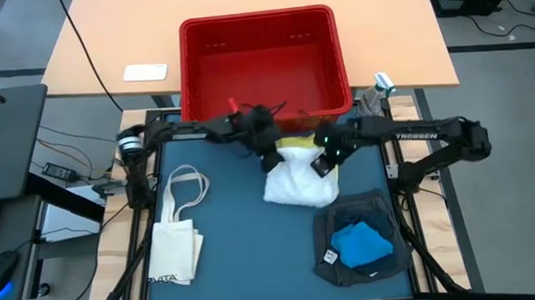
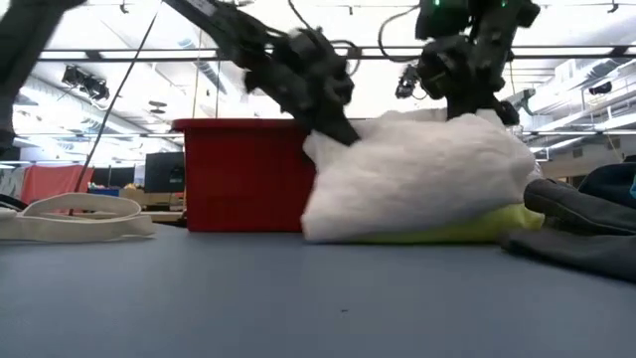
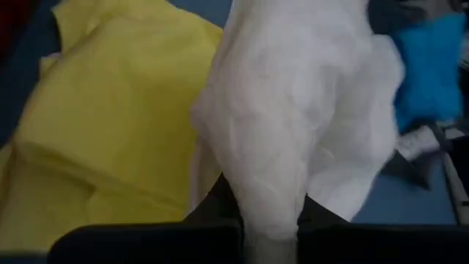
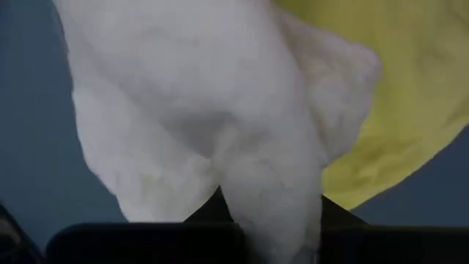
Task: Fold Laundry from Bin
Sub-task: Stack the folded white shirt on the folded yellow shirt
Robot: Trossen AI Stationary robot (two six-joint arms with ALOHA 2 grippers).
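White, fluffy textured cloth (image 1: 301, 186) sits bunched in a soft mound near the middle of a dark blue table (image 1: 245, 259), partly covering a yellow cloth (image 1: 296, 150) that peeks out along its far edge. Both arms reach in from the sides and meet at this mound. The left gripper (image 1: 270, 161) is clamped on the white cloth's upper left edge, and the right gripper (image 1: 323, 163) is clamped on its upper right edge, so the fabric is pinched at two corners.

Behind the mound, at the table's far edge, stands the red bin (image 1: 264, 64), a large slotted plastic basket whose inside looks bare from above. Toward the near right corner lies a dark grey cloth (image 1: 362, 241) spread flat, with a bright blue piece (image 1: 360, 244) folded on top of it. A cream tote bag (image 1: 176, 240) with long handles lies at the near left.

From table height, the white cloth (image 2: 417, 179) rises as a tall heap with the yellow piece (image 2: 467, 229) squashed beneath it, a layering the overhead camera barely shows. The left wrist camera shows white fabric (image 3: 293, 132) drawn into a narrow fold between that arm's fingers, with yellow cloth (image 3: 110, 139) beside it. The right wrist camera shows another pinched fold of white (image 4: 220, 125) from the opposite side.
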